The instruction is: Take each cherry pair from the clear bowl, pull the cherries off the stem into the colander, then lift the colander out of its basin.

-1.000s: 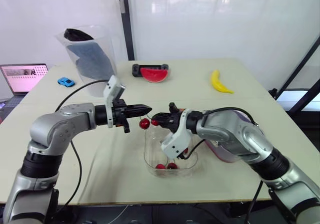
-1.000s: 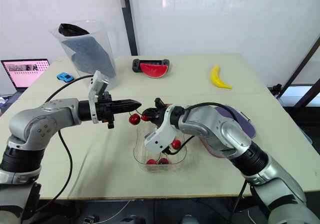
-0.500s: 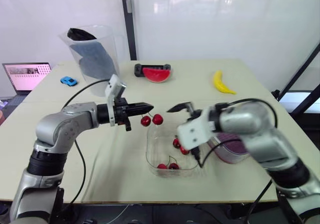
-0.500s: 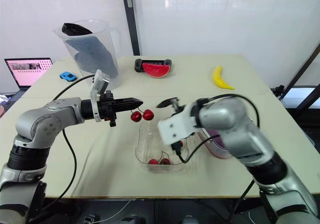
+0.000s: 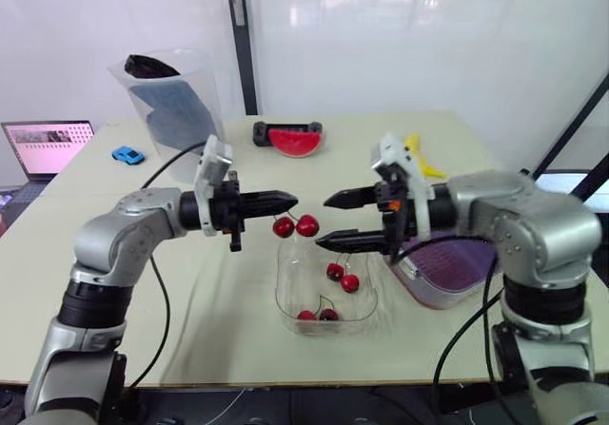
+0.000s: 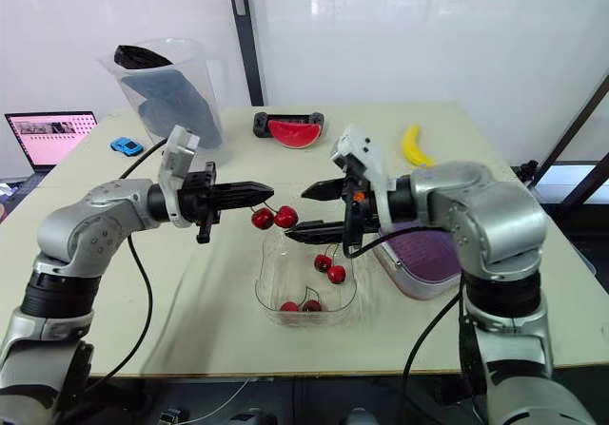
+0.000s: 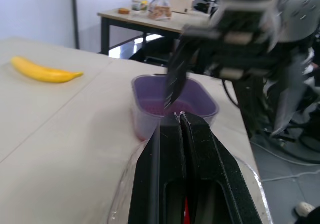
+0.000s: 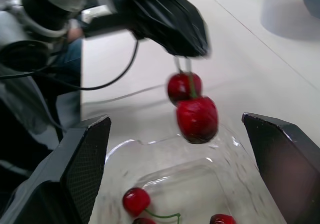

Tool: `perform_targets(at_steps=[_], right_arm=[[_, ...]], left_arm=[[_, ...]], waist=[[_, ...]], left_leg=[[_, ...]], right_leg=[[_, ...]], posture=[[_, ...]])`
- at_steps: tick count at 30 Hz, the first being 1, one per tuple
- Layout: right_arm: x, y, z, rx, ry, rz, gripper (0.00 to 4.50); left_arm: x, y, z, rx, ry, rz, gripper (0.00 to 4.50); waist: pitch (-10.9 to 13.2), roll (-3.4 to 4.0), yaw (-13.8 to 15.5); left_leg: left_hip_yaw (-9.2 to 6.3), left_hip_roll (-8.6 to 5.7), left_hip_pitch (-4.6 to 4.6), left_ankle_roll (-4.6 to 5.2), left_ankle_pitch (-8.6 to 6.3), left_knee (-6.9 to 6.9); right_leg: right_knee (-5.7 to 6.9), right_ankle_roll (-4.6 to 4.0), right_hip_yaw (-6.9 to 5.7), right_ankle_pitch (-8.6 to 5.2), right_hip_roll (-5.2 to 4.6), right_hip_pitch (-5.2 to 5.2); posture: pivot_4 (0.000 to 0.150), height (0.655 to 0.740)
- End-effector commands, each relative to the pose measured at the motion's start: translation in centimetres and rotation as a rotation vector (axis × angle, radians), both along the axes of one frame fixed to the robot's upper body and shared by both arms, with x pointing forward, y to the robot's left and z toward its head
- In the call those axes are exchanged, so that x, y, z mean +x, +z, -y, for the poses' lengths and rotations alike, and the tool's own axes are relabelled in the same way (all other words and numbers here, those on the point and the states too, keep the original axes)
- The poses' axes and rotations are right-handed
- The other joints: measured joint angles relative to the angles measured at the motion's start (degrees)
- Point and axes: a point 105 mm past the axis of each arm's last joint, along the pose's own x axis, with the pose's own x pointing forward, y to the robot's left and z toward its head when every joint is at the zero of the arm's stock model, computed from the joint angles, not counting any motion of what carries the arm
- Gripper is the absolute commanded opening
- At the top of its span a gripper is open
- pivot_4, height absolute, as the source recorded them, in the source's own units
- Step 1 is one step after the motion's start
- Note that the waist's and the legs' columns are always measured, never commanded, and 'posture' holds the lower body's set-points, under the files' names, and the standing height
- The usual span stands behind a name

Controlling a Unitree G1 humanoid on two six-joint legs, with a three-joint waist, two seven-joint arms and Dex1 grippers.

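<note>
— Cherry pair [image 5: 295,225] hangs by its stem from the closed left gripper [image 5: 285,200], over the clear bowl [image 5: 283,287]. Right gripper [image 5: 325,222] gapes beside it.
— Pull now and fruit could drop back into the bowl, missing the colander [image 5: 447,265].

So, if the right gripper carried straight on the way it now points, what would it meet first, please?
Most likely the cherry pair hanging from the left gripper: it sits straight ahead, in line with the gap between the right gripper's open fingers. The exact depth is hard to judge.
</note>
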Motion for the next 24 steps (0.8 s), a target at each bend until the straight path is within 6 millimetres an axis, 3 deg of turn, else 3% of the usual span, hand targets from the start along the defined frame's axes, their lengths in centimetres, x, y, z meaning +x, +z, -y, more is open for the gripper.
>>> perform_targets(at_steps=[1, 5, 9, 21, 24], right_arm=[[0.2, 1.4, -0.7, 0.057, 0.004, 0.081, 4.48], [0.0, 1.0, -1.4, 0.087, 0.02, 0.052, 4.48], [-0.3, 0.8, -1.6, 0.097, 0.028, 0.038, 2.69], [0.3, 0.3, -1.5, 0.081, -0.006, 0.049, 2.69], [0.4, 0.3, -1.5, 0.083, -0.007, 0.046, 1.79]], left_arm=[[-0.4, 1.3, 0.3, -0.01, -0.025, 0.054, 0.0], [-0.4, 1.6, 0.6, -0.021, -0.03, 0.053, 0.0], [-0.2, 1.6, 0.8, -0.025, -0.028, 0.051, 0.0], [-0.1, 1.8, 1.2, -0.033, -0.053, 0.051, 0.0], [0.1, 1.8, 1.2, -0.038, -0.045, 0.054, 0.0]], waist=[[0.0, 0.0, -0.17], [0.0, 0.0, -0.23], [0.0, 0.0, -0.12], [0.0, 0.0, -0.19], [0.0, 0.0, -0.19]], left_leg=[[-0.01, 0.0, 0.0, -0.01, 0.0, -0.01], [-0.03, 0.02, 0.0, -0.01, 0.01, -0.02], [-0.05, 0.02, 0.0, -0.01, 0.01, -0.01], [-0.04, 0.02, -0.01, -0.01, 0.01, -0.01], [-0.04, 0.01, -0.01, -0.01, 0.0, -0.02]], right_leg=[[0.02, 0.0, 0.0, 0.0, 0.0, -0.02], [0.03, 0.0, 0.0, 0.0, 0.02, -0.04], [0.03, 0.0, -0.01, 0.0, 0.02, -0.03], [0.03, 0.0, -0.01, 0.0, 0.02, -0.04], [0.02, 0.0, -0.01, 0.0, 0.02, -0.03]], posture=[[0.15, 0.74], [0.15, 0.74], [0.15, 0.74], [0.15, 0.74], [0.15, 0.74]])
